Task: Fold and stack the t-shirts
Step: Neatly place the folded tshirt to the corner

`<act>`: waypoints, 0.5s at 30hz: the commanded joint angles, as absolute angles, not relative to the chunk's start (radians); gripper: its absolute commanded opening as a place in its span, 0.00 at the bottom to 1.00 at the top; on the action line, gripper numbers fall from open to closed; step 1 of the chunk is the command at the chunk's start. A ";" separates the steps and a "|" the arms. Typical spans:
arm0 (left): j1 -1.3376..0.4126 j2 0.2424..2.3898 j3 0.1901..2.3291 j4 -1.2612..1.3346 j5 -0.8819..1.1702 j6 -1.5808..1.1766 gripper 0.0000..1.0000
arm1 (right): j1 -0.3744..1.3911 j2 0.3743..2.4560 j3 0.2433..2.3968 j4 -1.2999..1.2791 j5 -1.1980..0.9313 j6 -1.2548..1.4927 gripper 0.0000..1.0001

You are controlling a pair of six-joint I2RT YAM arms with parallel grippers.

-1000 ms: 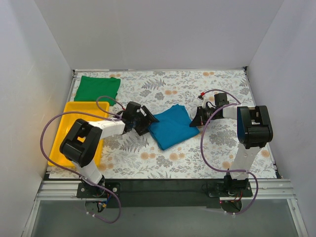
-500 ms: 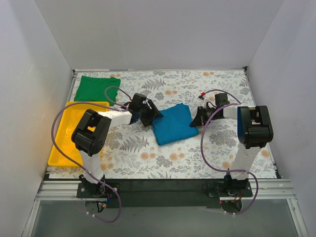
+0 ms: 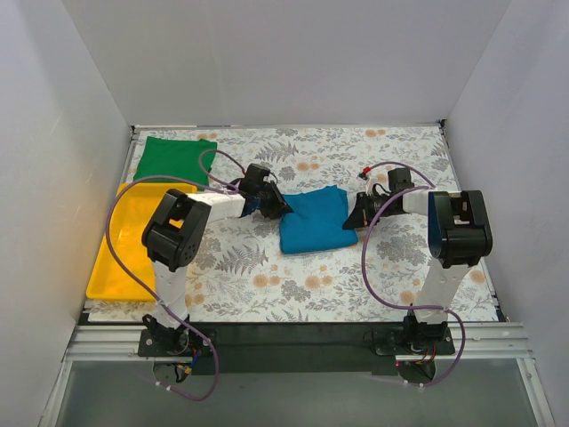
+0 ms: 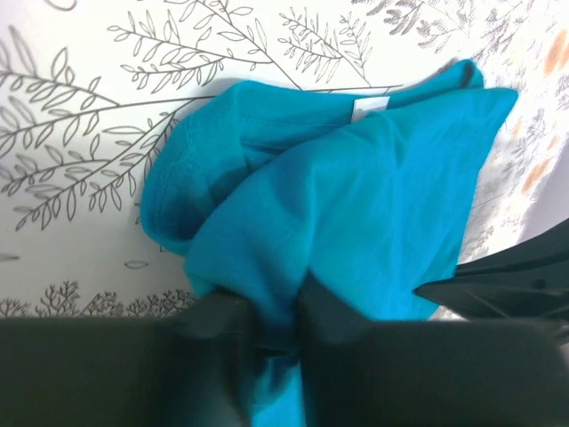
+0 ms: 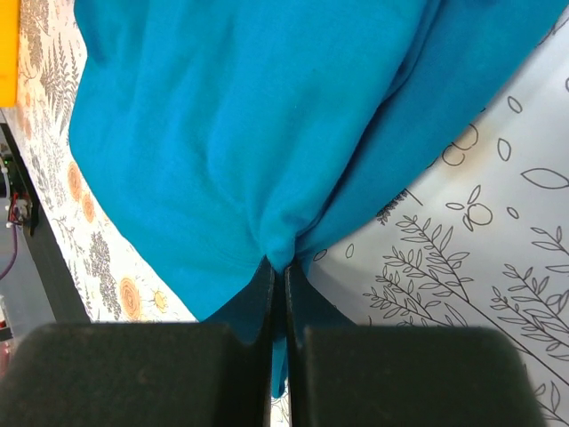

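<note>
Now that your left gripper has swung in and clamped onto the blue t-shirt in the middle of the desk, opposite the right gripper pinching its other edge, you look ready to fold it, while the green t-shirt lies far left.

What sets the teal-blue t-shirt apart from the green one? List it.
The teal-blue t-shirt is partly folded mid-table; the green t-shirt lies flat at the far left corner. The left gripper and right gripper pinch the teal-blue t-shirt; nothing touches the green t-shirt. Both are plain.
</note>
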State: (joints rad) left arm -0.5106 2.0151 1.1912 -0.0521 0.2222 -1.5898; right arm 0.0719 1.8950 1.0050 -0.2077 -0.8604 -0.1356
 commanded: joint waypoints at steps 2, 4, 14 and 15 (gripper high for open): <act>-0.535 2.065 1.166 -0.130 0.196 -1.506 0.02 | 0.063 1.887 1.025 -0.225 -0.877 -0.158 0.01; -0.537 2.014 1.160 -0.109 0.157 -1.459 0.00 | 0.057 1.884 1.025 -0.230 -0.882 -0.164 0.01; -0.535 1.760 1.189 -0.115 -0.100 -0.997 0.00 | 0.009 1.827 1.043 -0.287 -0.934 -0.253 0.64; -0.535 1.750 1.193 -0.123 -0.112 -0.967 0.00 | 0.009 1.819 1.042 -0.287 -0.934 -0.258 0.67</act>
